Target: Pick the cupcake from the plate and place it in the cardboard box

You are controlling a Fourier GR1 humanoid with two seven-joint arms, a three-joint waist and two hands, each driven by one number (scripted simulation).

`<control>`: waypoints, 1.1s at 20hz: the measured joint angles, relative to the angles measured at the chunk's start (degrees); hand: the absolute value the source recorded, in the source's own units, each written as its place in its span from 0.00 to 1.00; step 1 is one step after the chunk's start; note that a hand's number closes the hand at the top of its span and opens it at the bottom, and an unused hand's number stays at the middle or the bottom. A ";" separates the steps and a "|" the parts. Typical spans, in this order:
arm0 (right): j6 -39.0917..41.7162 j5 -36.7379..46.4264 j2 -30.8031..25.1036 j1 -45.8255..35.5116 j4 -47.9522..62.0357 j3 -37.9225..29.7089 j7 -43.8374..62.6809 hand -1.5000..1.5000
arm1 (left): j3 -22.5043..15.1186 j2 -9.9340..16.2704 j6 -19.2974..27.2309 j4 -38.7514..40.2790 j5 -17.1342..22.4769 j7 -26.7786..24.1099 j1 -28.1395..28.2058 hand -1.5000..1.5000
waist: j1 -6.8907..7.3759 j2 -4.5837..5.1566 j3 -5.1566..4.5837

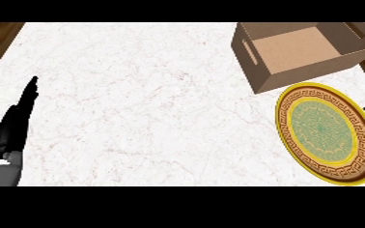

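I see my left hand [16, 125] resting at the marble tabletop's [135, 96] left edge, fingers straight, while the patterned plate [322, 133] sits just beside the open cardboard box [299, 53].

Gold-rimmed green patterned plate [322, 134]

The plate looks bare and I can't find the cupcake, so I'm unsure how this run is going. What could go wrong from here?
1. No cupcake shows on the plate or in the visible part of the cardboard box; a reach planned for the plate might close on nothing.
2. The right hand is out of view, so its state can't be checked.
3. The box sits close behind the plate, so a hand moving there could nudge either.
4. The left hand rests open at the left edge, far from both.
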 measured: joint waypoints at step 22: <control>7.50 1.89 14.97 -36.20 23.54 -2.11 11.34 1.00 | 0.11 -2.39 -2.07 0.26 -2.51 0.51 -3.27 0.50 | 3.44 1.14 0.13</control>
